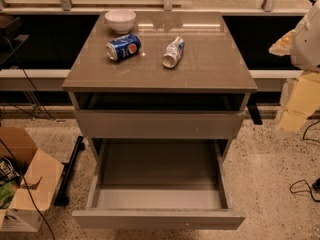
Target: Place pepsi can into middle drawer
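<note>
Sensibly, the gripper [299,100], at the right edge well apart from the cabinet top [210,69] and not readable as wide or narrow, should probably come down across the round body of the pepsi can [123,47]. Blue, with a red-white logo, it lies on its side at the top's left; the middle drawer [157,174] stands open below.

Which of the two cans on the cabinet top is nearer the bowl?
The pepsi can, blue, lying just in front of the bowl; the silvery-white can lies further right. The gripper is at the right edge.
</note>
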Robot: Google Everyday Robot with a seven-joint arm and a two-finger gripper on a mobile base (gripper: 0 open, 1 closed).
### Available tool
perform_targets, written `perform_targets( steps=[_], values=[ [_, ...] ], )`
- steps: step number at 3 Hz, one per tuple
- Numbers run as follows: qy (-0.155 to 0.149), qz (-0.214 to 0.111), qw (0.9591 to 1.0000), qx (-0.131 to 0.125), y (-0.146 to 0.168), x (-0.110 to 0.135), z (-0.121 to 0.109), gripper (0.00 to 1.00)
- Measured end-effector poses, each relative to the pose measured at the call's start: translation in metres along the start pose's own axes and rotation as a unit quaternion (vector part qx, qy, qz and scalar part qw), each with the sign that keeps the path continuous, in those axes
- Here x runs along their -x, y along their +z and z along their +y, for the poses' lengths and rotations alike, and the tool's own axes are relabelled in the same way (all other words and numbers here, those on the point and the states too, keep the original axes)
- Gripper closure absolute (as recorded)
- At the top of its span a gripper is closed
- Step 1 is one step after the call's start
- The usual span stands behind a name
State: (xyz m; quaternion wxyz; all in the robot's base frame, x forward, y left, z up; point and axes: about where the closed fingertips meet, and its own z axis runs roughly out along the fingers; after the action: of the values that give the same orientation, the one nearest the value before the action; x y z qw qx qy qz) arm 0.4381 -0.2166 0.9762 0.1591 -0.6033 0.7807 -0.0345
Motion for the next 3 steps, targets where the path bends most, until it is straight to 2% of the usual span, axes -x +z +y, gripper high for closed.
perform_targets(
  steps=[1, 2, 3],
  values=[
    [0.0, 0.0, 1.0, 0.0, 0.0, 0.0, 0.0, 0.0],
    [-0.023, -0.007, 0.9995, -0.019, -0.001, 0.013, -0.011, 0.0],
    [-0.066, -0.025, 0.9968, -0.039, 0.002, 0.041, -0.036, 0.0]
  ],
)
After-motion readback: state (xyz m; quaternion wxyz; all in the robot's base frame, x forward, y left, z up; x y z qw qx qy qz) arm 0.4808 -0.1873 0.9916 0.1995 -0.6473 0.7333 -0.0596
